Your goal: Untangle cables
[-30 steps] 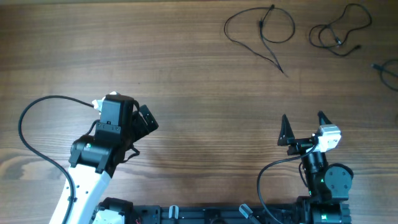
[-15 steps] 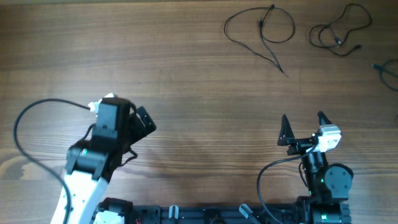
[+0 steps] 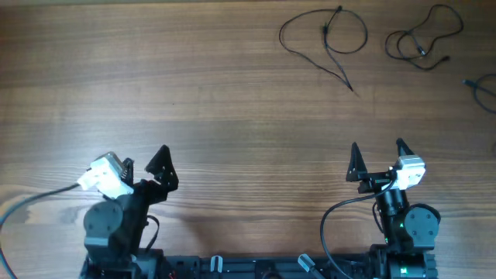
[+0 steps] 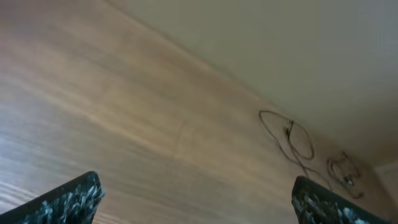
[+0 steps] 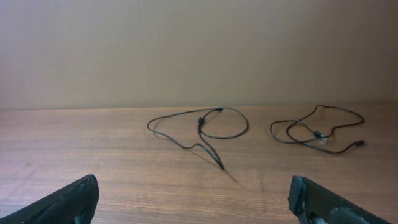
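**Item 1. Left gripper** [image 3: 145,164], lower left of the overhead frame. Fingers are spread wide with nothing between them, and in its own wrist view the two tips sit at the bottom corners. It hangs close to its base, well apart from every wire, which reads as a parked pose rather than a reach.

**Item 2. Table** [image 3: 194,93], plain wood grain. Its whole left and centre portion carries no wire.

**Item 3. First of the cables** [image 3: 325,31], upper centre-right. It is a thin black wire in one open loop, with a small plug near the top and a tail running down to the right. It touches no other wire, so it is judged already separated.

**Item 4. Right gripper** [image 3: 377,151], lower right. Fingers are parted and empty, aimed toward the upper edge of the frame. Its wrist camera looks straight at the wires, but it is not near them.

**Item 5. Second cable** [image 3: 419,52], upper right. It lies just right of the first with a clear gap between them, and is folded into a few small loops. Whether those loops are knotted or merely overlapping cannot be told at this size.

**Item 6. Third cable** [image 3: 480,87], right edge. It is cut off by the frame, so only a short curve shows.

**Markings.** No brand, label or lettering is readable anywhere. The white camera housing [image 3: 108,177] on the left wrist shows no text.
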Controlling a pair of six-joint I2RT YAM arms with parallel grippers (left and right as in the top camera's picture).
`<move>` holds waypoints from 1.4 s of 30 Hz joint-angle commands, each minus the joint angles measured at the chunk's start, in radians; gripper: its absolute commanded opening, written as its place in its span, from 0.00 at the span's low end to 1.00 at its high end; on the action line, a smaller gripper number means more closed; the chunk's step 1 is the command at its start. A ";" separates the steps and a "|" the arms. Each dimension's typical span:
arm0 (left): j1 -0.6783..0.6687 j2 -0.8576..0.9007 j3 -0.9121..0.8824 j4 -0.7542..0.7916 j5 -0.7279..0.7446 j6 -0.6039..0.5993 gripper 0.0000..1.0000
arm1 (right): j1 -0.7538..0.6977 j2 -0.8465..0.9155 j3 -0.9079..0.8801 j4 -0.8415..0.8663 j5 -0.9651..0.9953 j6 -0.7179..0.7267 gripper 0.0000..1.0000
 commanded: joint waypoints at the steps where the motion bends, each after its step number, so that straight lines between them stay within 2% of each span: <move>1: 0.043 -0.103 -0.140 0.133 0.040 0.079 1.00 | 0.002 -0.014 -0.002 0.003 0.018 -0.012 1.00; 7: 0.058 -0.184 -0.286 0.279 0.042 0.113 1.00 | 0.002 -0.014 -0.002 0.003 0.018 -0.012 1.00; 11: 0.064 -0.201 -0.335 0.357 0.024 0.202 1.00 | 0.002 -0.014 -0.002 0.003 0.018 -0.012 1.00; 18: 0.064 -0.204 -0.420 0.473 0.001 0.253 1.00 | 0.002 -0.014 -0.002 0.003 0.018 -0.012 1.00; 20: 0.064 -0.204 -0.434 0.454 0.001 0.271 1.00 | 0.002 -0.014 -0.002 0.003 0.018 -0.012 1.00; 23: 0.064 -0.204 -0.434 0.451 0.043 0.364 1.00 | 0.002 -0.014 -0.002 0.003 0.018 -0.012 1.00; 33: 0.063 -0.204 -0.434 0.449 0.069 0.444 1.00 | 0.002 -0.014 -0.002 0.003 0.018 -0.011 1.00; 42: 0.063 -0.204 -0.434 0.450 0.088 0.469 1.00 | 0.002 -0.014 -0.002 0.003 0.018 -0.011 1.00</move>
